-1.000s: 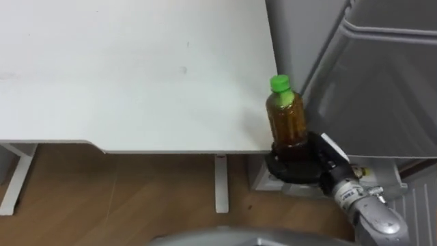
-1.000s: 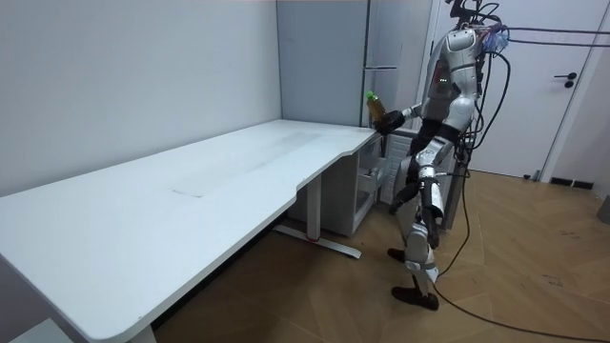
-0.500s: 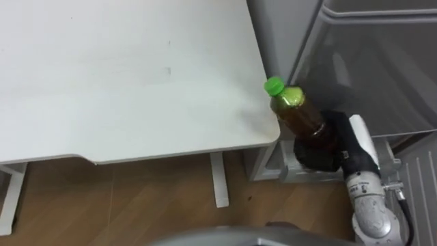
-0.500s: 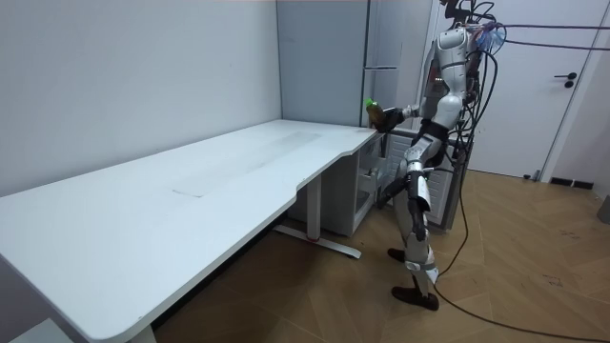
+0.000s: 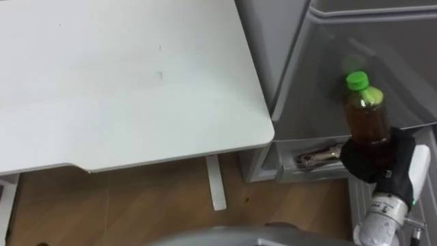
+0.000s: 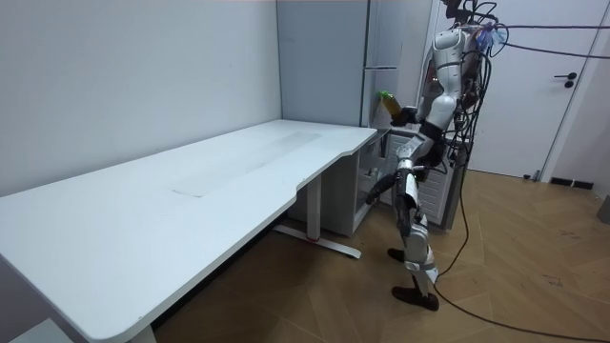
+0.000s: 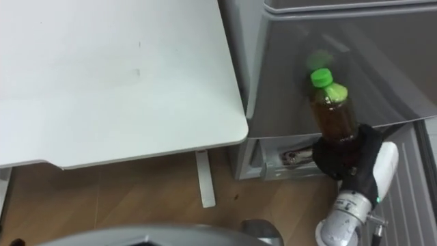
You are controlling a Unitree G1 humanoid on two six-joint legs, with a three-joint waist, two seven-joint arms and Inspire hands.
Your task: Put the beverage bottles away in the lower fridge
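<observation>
Standing upright in right hand (image 5: 379, 162), green-capped amber drink bottle (image 5: 367, 121), fingers curled round its base; grey fridge (image 5: 321, 82) behind.

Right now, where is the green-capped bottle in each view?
Left eye view: bottle right of centre, gripped by the right hand, before the fridge.
Right eye view: bottle nearer centre.
Room view: bottle upper middle, beside the fridge.
Shared landmark: the white desk corner.

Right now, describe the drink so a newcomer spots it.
Find the grey fridge beside the white table. Before its door, the right robot hand holds a bottle upright. Brown liquid and a green cap set it apart.
</observation>
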